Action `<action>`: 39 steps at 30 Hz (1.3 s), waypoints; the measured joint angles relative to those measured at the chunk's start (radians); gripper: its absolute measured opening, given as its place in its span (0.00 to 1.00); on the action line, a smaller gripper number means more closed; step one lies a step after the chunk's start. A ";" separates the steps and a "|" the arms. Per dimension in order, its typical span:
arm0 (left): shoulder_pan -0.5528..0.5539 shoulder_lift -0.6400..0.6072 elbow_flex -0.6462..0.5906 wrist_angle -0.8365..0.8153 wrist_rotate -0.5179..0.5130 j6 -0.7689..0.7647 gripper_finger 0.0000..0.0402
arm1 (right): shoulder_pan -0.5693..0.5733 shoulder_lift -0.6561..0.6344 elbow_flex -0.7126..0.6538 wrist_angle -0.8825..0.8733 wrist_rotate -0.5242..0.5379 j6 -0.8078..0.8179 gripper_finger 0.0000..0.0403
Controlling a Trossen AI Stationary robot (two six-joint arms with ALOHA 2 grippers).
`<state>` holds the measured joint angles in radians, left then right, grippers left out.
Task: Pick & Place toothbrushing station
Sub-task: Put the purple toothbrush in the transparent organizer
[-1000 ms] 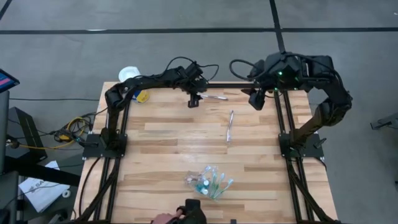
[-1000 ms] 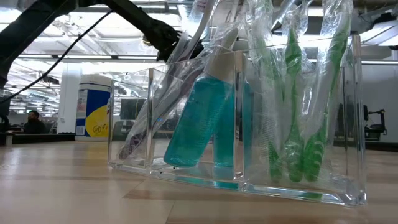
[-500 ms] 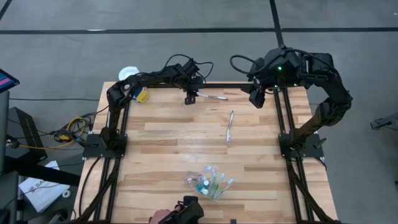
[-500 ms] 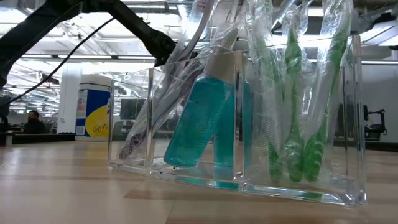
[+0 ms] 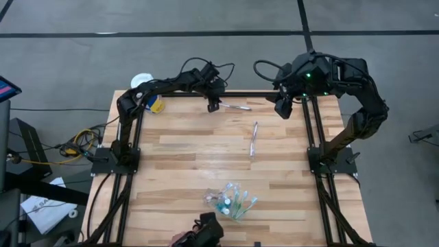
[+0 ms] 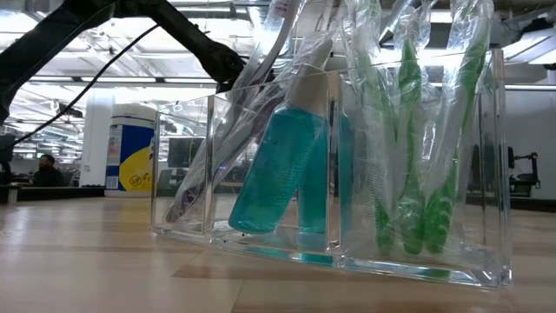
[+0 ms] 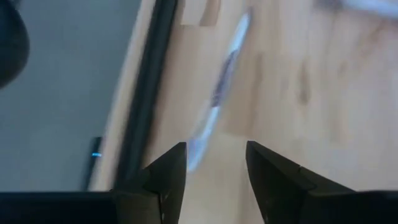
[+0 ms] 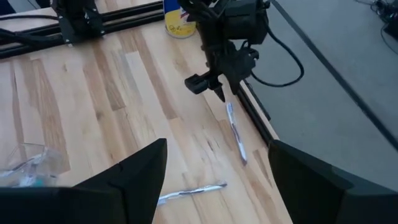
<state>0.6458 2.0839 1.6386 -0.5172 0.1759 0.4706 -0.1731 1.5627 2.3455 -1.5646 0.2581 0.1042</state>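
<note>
The clear plastic cup (image 5: pixel 230 200) stands near the table's front edge. In the low view it (image 6: pixel 347 148) holds green toothbrushes (image 6: pixel 408 139), a purple-and-white one and two teal tubes (image 6: pixel 278 165). A wrapped toothbrush (image 5: pixel 237 106) lies flat at the far edge. Another wrapped toothbrush (image 5: pixel 253 140) lies flat mid-table. My left gripper (image 5: pixel 214 105) is open just above the left end of the far toothbrush (image 7: pixel 221 93), which lies ahead of my fingertips (image 7: pixel 214 165). My right gripper (image 5: pixel 283 107) is open and empty at the far right; its own view shows it too (image 8: pixel 214 180).
The white-capped canister with a yellow label (image 5: pixel 145 84) stands at the far left corner and shows in the low view (image 6: pixel 130 148). A person's hand with a dark object (image 5: pixel 206 232) is at the front edge. Black frame rails (image 5: pixel 312 137) run along the table's sides.
My left gripper has moved a little toward the table's far edge, staying open beside the far toothbrush. The toothbrushes and the cup have not moved.
</note>
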 joint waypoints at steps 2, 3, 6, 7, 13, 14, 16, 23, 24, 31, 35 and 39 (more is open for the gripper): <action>-0.006 -0.008 0.000 0.002 0.039 -0.097 0.39 | -0.012 0.000 -0.001 -0.007 0.000 0.032 0.67; -0.008 -0.016 0.000 -0.001 0.069 -0.143 0.38 | -0.021 0.000 -0.007 -0.005 -0.002 0.053 0.67; -0.027 -0.047 0.000 0.011 0.127 -0.228 0.38 | -0.043 0.004 -0.021 -0.006 -0.012 0.080 0.67; -0.036 -0.056 0.000 0.015 0.130 -0.244 0.38 | -0.051 0.004 -0.024 -0.007 -0.019 0.080 0.67; -0.060 -0.103 0.002 0.007 0.147 -0.464 0.36 | -0.099 0.002 -0.097 -0.006 -0.007 0.099 0.66; -0.061 -0.103 0.001 0.003 0.154 -0.488 0.35 | -0.106 0.003 -0.119 -0.007 0.003 0.099 0.65; -0.065 -0.103 0.000 0.003 0.156 -0.502 0.31 | -0.119 0.003 -0.160 -0.005 0.005 0.098 0.62; -0.068 -0.103 0.000 0.083 0.139 -0.643 0.07 | -0.146 0.003 -0.237 0.014 -0.013 0.082 0.48; -0.068 -0.107 0.000 0.092 0.157 -0.673 0.04 | -0.147 0.003 -0.239 0.005 -0.030 0.075 0.46; -0.094 -0.151 0.000 0.197 0.381 -0.798 0.06 | -0.173 -0.012 -0.398 -0.002 -0.201 0.058 0.42; -0.106 -0.238 0.000 0.188 0.364 -0.765 0.16 | -0.203 -0.086 -0.712 0.062 -0.249 0.175 0.46; -0.101 -0.335 0.000 0.184 0.325 -0.765 0.25 | -0.226 -0.193 -1.096 0.331 -0.464 0.310 0.49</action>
<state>0.5446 1.7490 1.6382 -0.3329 0.5006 -0.2940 -0.3992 1.3701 1.2492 -1.2337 -0.2060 0.4139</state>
